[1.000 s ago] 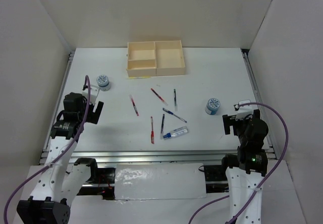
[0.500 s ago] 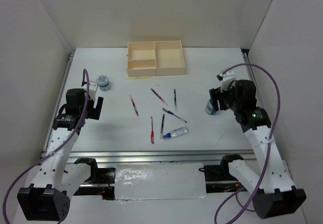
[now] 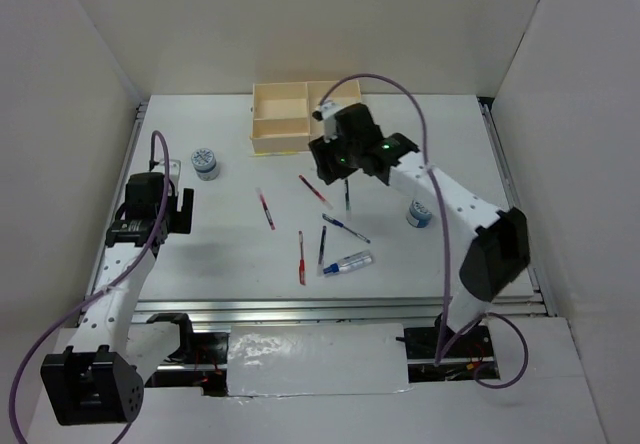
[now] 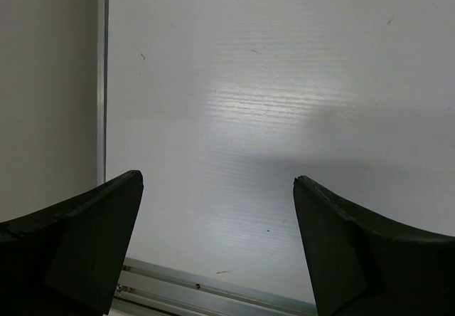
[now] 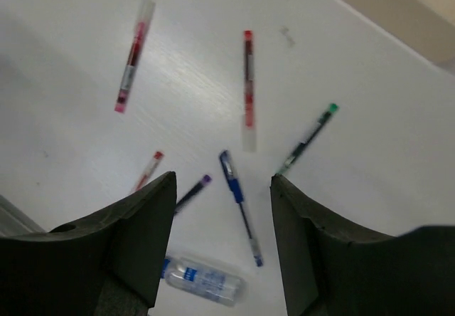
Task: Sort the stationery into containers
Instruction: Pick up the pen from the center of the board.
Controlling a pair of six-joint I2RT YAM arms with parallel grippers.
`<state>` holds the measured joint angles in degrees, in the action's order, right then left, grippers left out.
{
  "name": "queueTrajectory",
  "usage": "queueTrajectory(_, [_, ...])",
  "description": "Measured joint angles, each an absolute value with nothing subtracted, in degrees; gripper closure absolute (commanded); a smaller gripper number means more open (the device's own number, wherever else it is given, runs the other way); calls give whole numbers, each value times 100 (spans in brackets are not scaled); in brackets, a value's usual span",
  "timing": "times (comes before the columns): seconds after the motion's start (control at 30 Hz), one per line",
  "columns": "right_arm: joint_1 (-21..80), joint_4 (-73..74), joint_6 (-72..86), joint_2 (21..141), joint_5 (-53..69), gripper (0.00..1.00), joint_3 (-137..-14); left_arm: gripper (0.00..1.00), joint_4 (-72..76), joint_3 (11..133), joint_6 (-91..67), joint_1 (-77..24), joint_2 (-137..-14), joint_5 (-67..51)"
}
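Several red and blue pens lie scattered mid-table: a red pen [image 3: 265, 208], another red pen [image 3: 315, 191], a dark pen [image 3: 347, 196], a blue pen [image 3: 345, 228] and a third red pen [image 3: 300, 257]. A clear tube with a blue end [image 3: 348, 262] lies beside them. Two blue-and-white cylinders [image 3: 204, 163] [image 3: 420, 211] stand apart at left and right. The cream box [image 3: 305, 116] sits at the back. My right gripper [image 3: 335, 169] hovers open above the pens; its wrist view shows the blue pen [image 5: 238, 202] and the tube [image 5: 202, 279] below the open right gripper [image 5: 222, 181]. My left gripper [image 3: 178, 211] [image 4: 217, 181] is open over bare table.
White walls close in the table on the left, back and right. An aluminium rail [image 3: 300, 309] runs along the near edge and shows in the left wrist view as well, the rail [image 4: 213, 295] just below the fingers. The right arm's purple cable [image 3: 400, 94] arcs over the box.
My right arm has swung from the right edge across to the middle, over the pens, and its jaws have narrowed somewhat. The left arm has shifted slightly back and left.
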<state>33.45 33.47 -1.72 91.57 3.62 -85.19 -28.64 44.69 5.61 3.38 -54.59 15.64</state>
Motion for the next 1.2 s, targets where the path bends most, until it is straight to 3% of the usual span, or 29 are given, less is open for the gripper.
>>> queueTrajectory(0.2, [4386,3409,362,10947,248,41,-9835,1,-2842,4469,556,410,-5511,1610])
queueTrajectory(0.47, [4810,3629,904,12853,215,43,-11286,1,-2827,4469,556,537,-5511,1610])
queueTrajectory(1.2, [5308,3618,1260,13353,307,58,-10956,1,-2825,4469,558,711,-5581,1514])
